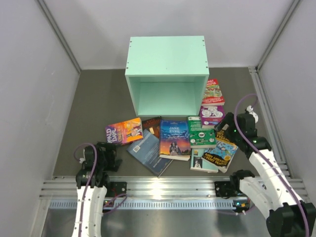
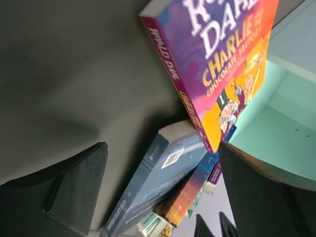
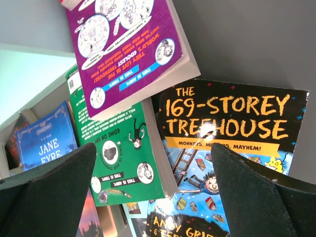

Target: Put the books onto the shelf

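Both arms seen from the near table edge. Left gripper (image 1: 109,154): jaws spread wide, holding nothing, low over the dark mat (image 1: 94,98). Just ahead of it and to its right lies the grey-blue book (image 1: 148,150), flat, one corner pointing back toward the arm. Just beyond its fingertips lies the Charlie book (image 1: 124,131), purple and orange, with the dark brown book (image 1: 152,123) at that book's far right edge. Right gripper (image 1: 224,133): jaws likewise wide apart, gripping nothing, poised over the right end of the spread of books. Nearer than its fingers and to their left sits the teal book (image 1: 202,162), partly covered by the Treehouse book (image 3: 232,148), which the wrist view shows under the right finger (image 3: 256,192). Between the two fingers lies the green book (image 3: 123,158). Off past the left finger (image 3: 49,192) lies Jane Eyre (image 3: 47,140). Beyond the fingertips the purple book (image 3: 128,44) overlaps the green book's far end. Farther out, the red book (image 1: 213,92) lies just beside the right wall of the shelf (image 1: 167,54). The shelf stands beyond both grippers, mint green, its open front turned toward the arms. Every book lies on the mat outside it.
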Available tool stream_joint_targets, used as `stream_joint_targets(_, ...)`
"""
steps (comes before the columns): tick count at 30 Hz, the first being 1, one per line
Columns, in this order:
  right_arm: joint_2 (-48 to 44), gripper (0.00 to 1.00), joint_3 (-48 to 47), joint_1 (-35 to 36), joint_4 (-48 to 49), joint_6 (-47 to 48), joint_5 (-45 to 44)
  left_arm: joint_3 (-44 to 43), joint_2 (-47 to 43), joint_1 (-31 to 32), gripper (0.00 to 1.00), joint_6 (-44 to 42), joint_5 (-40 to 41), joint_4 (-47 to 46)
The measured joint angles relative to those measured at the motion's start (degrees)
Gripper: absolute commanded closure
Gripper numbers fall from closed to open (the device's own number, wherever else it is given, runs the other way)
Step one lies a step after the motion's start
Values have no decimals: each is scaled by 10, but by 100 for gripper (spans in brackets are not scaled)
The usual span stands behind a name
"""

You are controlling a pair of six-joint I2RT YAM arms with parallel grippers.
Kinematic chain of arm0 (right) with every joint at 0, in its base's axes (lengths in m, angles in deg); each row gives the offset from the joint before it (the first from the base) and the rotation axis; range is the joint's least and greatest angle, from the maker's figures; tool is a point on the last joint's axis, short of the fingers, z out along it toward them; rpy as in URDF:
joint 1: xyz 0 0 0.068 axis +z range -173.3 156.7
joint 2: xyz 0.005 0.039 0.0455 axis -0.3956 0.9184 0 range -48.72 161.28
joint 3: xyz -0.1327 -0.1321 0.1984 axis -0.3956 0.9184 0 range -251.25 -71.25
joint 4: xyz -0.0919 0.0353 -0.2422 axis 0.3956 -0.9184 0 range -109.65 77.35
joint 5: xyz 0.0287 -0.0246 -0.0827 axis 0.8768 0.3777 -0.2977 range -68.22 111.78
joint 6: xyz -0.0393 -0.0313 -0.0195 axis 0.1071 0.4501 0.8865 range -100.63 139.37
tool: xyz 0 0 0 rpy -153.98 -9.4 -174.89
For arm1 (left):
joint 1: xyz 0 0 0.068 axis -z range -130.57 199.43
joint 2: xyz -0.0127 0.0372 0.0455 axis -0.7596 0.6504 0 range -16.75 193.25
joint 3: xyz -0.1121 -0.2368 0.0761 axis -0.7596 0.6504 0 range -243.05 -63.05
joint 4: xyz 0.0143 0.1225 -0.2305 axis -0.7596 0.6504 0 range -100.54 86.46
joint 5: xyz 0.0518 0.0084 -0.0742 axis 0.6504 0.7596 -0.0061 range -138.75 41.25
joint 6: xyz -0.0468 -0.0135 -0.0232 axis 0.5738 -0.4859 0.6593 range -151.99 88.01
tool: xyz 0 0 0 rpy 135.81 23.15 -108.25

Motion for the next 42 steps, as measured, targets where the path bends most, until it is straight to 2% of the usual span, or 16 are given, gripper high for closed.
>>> stream_joint_targets(4,0,0,0,32,0,13,-13,35,-21,0,1,34,2,-30)
stream_joint_targets(9,2,0,0,76,2,35,-38,61,20,0,1,60,11,-115)
stream_joint_targets(15,16,0,0,110,12,50,-59,71,158,5,5,83,8,-275)
stream_joint_targets(18,24,0,0,120,23,53,-65,71,244,20,14,97,12,-363)
stream_joint_targets(22,25,0,0,123,28,54,-69,70,349,62,34,109,27,-473)
stream_joint_targets(23,25,0,0,123,28,54,-71,70,373,71,48,110,30,-496)
stream_joint_targets(25,24,0,0,123,28,55,-72,67,421,83,65,108,37,-527)
stream_joint_targets(26,24,0,0,123,28,57,-72,62,446,85,78,106,41,-544)
stream_joint_targets(29,23,0,0,123,28,65,-73,34,487,82,92,102,56,-580)
stream_joint_targets(32,20,0,0,123,28,75,-74,3,496,84,100,70,64,-557)
stream_joint_targets(36,20,0,0,123,27,88,-74,-43,470,85,100,4,79,-475)
stream_joint_targets(42,29,0,-16,133,28,101,-78,-204,428,85,100,-219,78,-304)
